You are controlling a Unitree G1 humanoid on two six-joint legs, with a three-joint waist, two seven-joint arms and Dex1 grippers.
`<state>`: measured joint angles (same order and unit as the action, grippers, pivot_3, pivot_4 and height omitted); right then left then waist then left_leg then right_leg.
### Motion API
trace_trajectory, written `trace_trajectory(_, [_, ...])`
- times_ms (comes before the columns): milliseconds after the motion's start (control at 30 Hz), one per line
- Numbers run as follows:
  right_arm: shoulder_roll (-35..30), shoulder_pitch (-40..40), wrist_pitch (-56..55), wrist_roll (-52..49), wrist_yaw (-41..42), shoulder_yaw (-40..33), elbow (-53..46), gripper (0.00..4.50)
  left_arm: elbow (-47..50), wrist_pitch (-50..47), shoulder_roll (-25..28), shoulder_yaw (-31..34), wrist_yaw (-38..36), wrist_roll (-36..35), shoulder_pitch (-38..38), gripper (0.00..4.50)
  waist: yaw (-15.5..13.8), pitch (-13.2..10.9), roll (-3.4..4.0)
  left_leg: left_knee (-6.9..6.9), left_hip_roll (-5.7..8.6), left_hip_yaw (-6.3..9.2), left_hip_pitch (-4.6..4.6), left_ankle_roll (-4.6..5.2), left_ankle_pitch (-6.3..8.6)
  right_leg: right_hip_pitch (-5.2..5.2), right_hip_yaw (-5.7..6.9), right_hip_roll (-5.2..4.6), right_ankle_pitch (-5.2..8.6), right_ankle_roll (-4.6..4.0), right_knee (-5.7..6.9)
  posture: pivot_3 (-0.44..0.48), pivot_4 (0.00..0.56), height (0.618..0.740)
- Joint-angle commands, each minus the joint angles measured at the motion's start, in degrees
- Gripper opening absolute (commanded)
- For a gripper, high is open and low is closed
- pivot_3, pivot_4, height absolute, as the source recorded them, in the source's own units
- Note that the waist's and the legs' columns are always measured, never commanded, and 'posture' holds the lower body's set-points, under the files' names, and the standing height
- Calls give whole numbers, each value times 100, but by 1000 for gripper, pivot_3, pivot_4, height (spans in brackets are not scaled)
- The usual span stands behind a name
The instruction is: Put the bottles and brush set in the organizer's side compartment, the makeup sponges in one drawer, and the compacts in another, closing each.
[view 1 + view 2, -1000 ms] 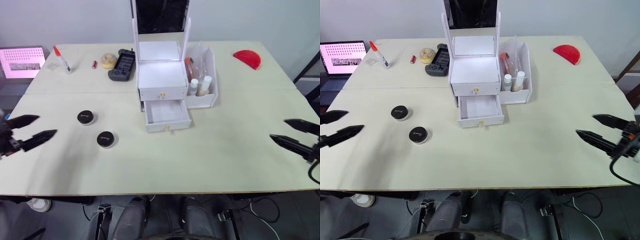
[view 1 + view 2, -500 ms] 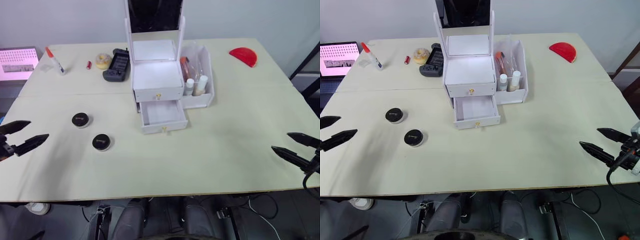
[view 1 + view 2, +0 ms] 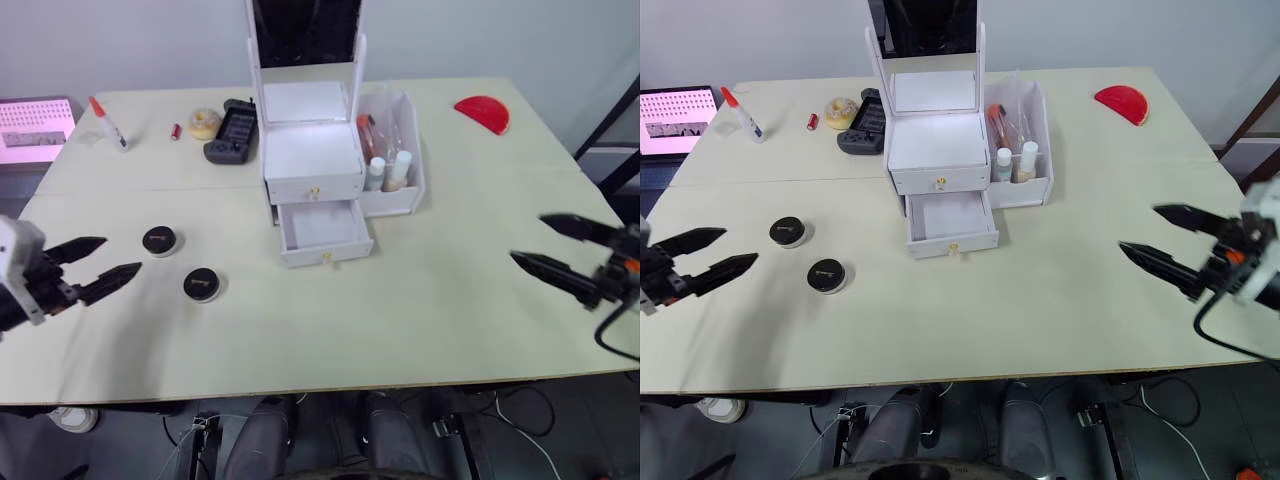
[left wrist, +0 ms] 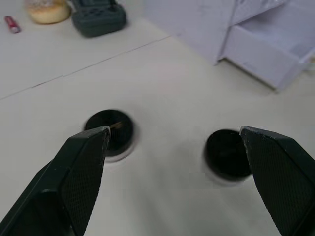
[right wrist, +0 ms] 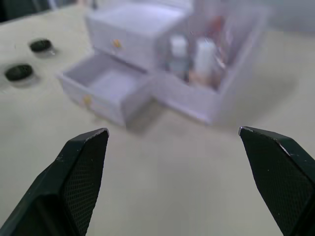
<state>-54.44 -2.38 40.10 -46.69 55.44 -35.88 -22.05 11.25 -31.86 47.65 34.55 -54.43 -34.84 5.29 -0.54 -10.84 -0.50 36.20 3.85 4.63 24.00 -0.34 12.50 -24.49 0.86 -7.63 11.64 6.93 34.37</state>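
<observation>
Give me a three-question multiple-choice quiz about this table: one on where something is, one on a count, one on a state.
1. Where do the small bottles stand?
A. In the white organizer's side compartment
B. In the lower drawer
C. Beside the red half-round object

2. How many round black compacts lie on the pale table?
A. One
B. Two
C. Four

3. What state is the white lower drawer in?
A. Shut
B. Removed
C. Pulled out, empty

Answers: 1 A, the bottles rise above that bin's rim. 2 B, one compact and another lie near the open left gripper. 3 C, its bare white floor shows.
</observation>
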Motion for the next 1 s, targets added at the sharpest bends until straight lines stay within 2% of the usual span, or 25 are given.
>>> trace_trajectory(33, [37, -879, 279, -348, -457, 780, -365, 4500, 733, -129, -411, -105, 724, -6, 175, 4445, -9, 0, -2, 0, -3, -1, -1, 1, 0, 0, 0, 2, -2, -3, -1, 0, 150, 737])
trace_trajectory(200, [252, -1943, 363, -272, -430, 1883, -229, 4500, 1566, -415, -1132, -596, 1616, 1, 350, 4445, -38, 1, -13, 4, 0, -2, 1, 2, -2, 3, 3, 3, -8, -4, -2, 0, 150, 737])
trace_trajectory(300, [405, -2403, 221, -52, -151, 2527, -36, 4500, 1521, -252, -1571, -1160, 2135, 376, 206, 4445, -43, 1, -13, 11, 10, 0, 4, 3, -3, 5, 2, 0, -12, 3, -3, 0, 150, 737])
trace_trajectory(433, [494, -2788, 183, 39, 79, 2897, 129, 4500, 1265, -16, -1768, -1531, 2327, 688, 74, 4445, -24, 2, -17, 26, 12, -3, 6, 3, -4, 7, 0, 3, -24, 9, -3, 0, 150, 737])
trace_trajectory(533, [562, -3044, 113, 168, 229, 3098, 276, 4500, 1068, 172, -1866, -1832, 2365, 903, 9, 4445, -15, 2, -16, 25, 11, -4, 5, 3, -4, 7, 0, 4, -25, 9, -3, 0, 150, 737])
trace_trajectory(800, [659, -3311, 206, 189, 228, 3149, 304, 4500, 426, 580, -1859, -2126, 2445, 1422, -82, 4445, -24, 2, -16, 23, 11, -3, 5, 3, -4, 5, 0, 4, -25, 10, -3, 0, 150, 737])
trace_trajectory(1000, [615, -3210, 206, 285, 258, 3129, 318, 4500, 302, 488, -1944, -2291, 2389, 1377, -224, 4445, -30, 2, -16, 24, 12, -2, 5, 3, -4, 5, 0, 3, -25, 11, -1, 0, 150, 737])
